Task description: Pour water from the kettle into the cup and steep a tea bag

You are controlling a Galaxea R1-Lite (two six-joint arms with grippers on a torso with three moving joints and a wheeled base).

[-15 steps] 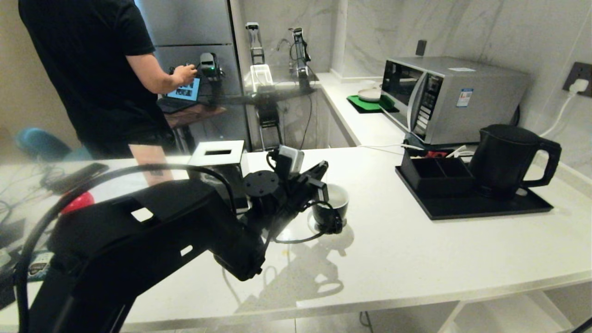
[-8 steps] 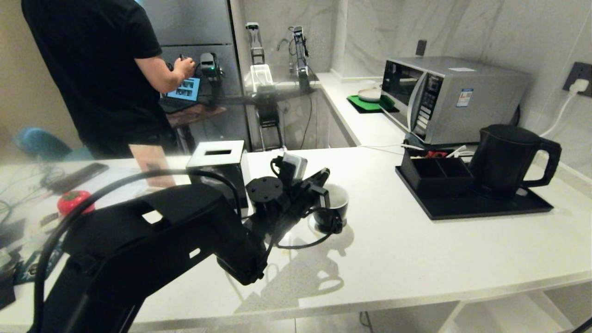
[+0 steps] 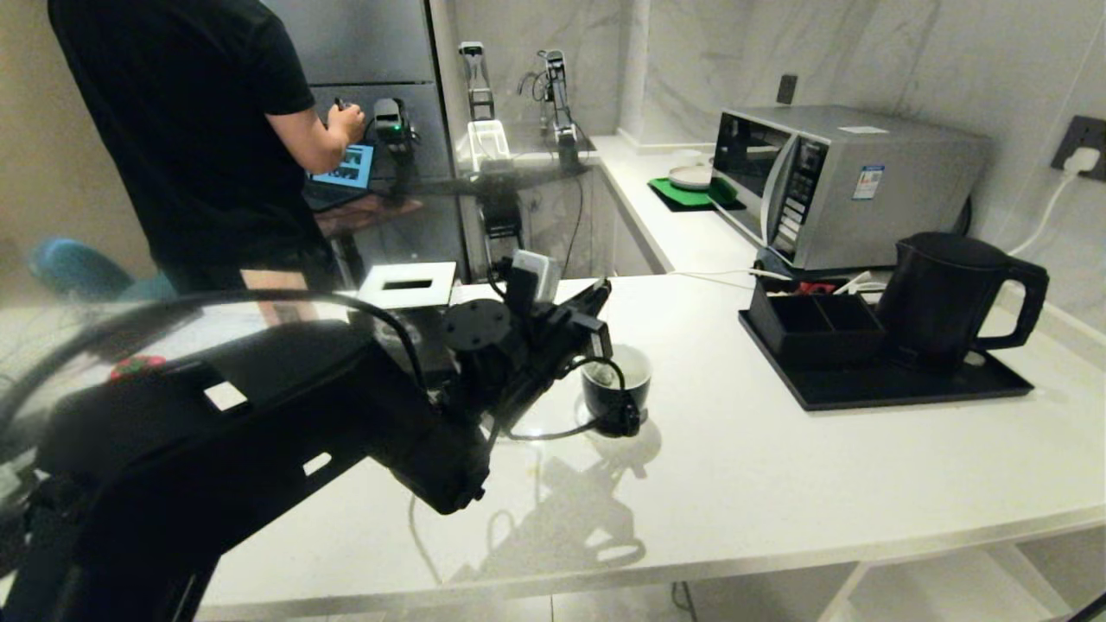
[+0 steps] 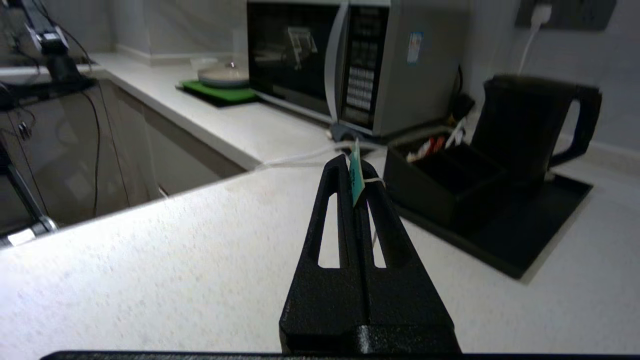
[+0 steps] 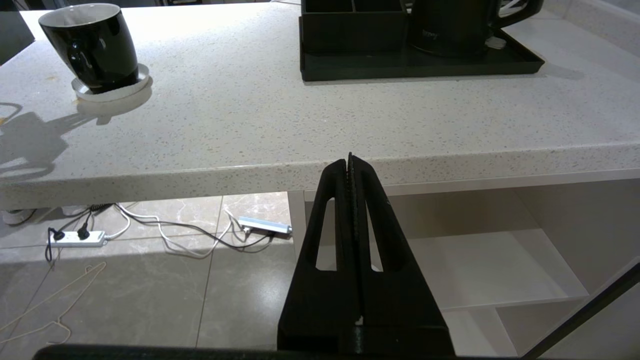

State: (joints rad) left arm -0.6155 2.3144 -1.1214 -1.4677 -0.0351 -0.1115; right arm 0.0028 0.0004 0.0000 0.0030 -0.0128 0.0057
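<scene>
Left gripper (image 4: 354, 172) — above cup (image 3: 616, 389)

tea bag (image 4: 356, 175) pouch visible below tool

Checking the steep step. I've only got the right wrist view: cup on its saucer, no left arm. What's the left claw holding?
Observer: The left claw is shut on a teal tag with a white string.
Operator: Where is it relative to the cup?
Observer: In the head view it's just above the cup rim, on the cup's left side.
Operator: Anyone nearby?
Observer: A person stands beyond the counter, at a laptop.
</scene>
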